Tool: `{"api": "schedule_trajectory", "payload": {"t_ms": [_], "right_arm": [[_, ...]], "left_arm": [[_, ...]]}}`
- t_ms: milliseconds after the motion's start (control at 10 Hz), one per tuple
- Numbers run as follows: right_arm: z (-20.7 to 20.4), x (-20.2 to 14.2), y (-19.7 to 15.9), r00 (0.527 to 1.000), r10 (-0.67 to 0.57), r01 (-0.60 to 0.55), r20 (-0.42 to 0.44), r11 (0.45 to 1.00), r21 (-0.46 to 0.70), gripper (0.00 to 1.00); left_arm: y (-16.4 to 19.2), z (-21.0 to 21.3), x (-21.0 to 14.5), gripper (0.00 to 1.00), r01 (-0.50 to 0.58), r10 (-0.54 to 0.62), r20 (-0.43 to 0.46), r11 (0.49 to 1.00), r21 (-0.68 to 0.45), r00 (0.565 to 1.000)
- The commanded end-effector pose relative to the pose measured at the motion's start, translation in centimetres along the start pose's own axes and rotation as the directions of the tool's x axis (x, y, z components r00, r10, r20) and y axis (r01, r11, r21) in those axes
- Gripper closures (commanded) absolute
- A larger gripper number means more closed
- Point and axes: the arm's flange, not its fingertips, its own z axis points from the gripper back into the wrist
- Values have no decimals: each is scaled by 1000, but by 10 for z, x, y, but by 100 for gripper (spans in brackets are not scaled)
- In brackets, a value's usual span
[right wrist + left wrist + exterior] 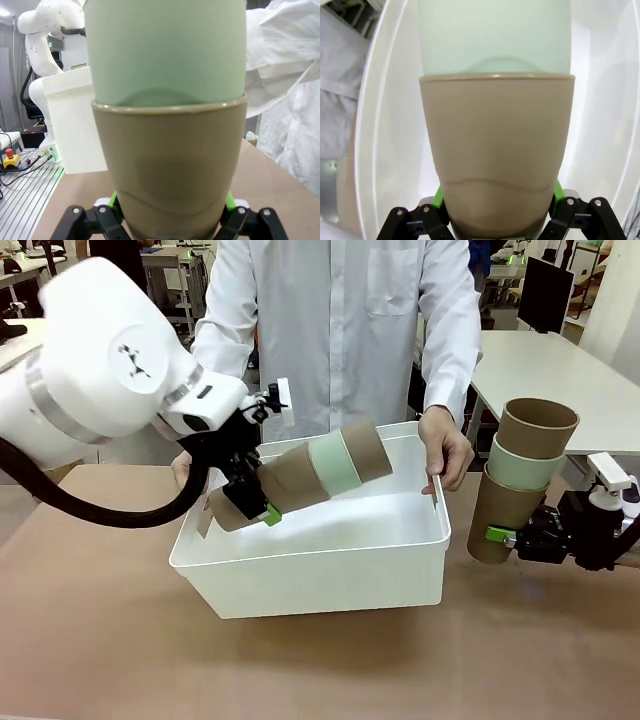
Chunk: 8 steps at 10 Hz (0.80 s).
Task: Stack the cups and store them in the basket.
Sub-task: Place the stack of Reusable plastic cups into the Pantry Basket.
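Left gripper (250,508): clamping tilted cup stack (320,472) over basket (320,585) for storing; right gripper (497,535): clamping second stack (525,470), waiting alongside.

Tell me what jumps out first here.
The left gripper holds a tilted stack of three cups, brown-green-brown, over the white basket. The right gripper holds a matching upright stack just right of the basket. A person's hand grips the basket's far right rim.
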Motion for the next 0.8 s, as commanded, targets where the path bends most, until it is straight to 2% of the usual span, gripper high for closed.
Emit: {"api": "schedule_trajectory", "payload": {"t_ms": [0,400,700], "right_arm": [[-2,6,-1,1000,3,-3,3,1000,-5,16],[-2,6,-1,1000,3,-3,3,1000,-5,16],[-2,6,-1,1000,3,-3,3,1000,-5,16]], "left_arm": [[6,-8,8,16,-28,28,-42,1000,-2,999],[-1,-55,5,16,-37,33,-147,999,-24,989],[-3,-79,5,16,-24,13,-183,998,-59,983]]}}
